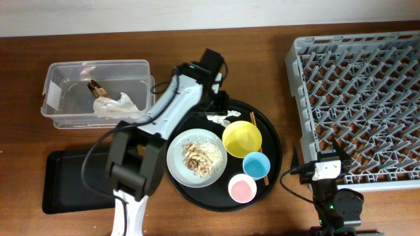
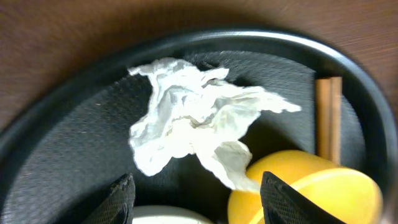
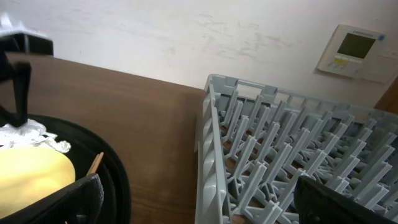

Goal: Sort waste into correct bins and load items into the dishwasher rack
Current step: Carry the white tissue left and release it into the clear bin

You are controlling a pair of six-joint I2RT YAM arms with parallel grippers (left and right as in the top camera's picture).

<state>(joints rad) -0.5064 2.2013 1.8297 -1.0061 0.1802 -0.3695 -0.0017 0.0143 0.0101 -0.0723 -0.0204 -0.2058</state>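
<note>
Crumpled white paper (image 2: 199,118) lies at the back of the round black tray (image 1: 275,141), just ahead of my left gripper (image 2: 199,202), whose open jaws hold nothing. From above, this gripper (image 1: 220,105) hovers over the paper (image 1: 220,118). The yellow bowl (image 1: 241,139), blue cup (image 1: 256,165), pink cup (image 1: 242,189) and chopsticks (image 1: 253,119) share the tray with the plate (image 1: 177,152) of food scraps (image 1: 195,157). My right gripper (image 1: 331,154) is open and empty by the rack's (image 1: 361,85) front left corner. The clear tub (image 1: 65,82) holds white paper and a brown wrapper.
A shallow black rectangular tray (image 1: 65,180) sits at the front left, below the tub. Bare wooden table (image 3: 149,137) separates the round tray from the rack wall (image 3: 208,155). The left arm stretches from the front edge across the round tray's left side.
</note>
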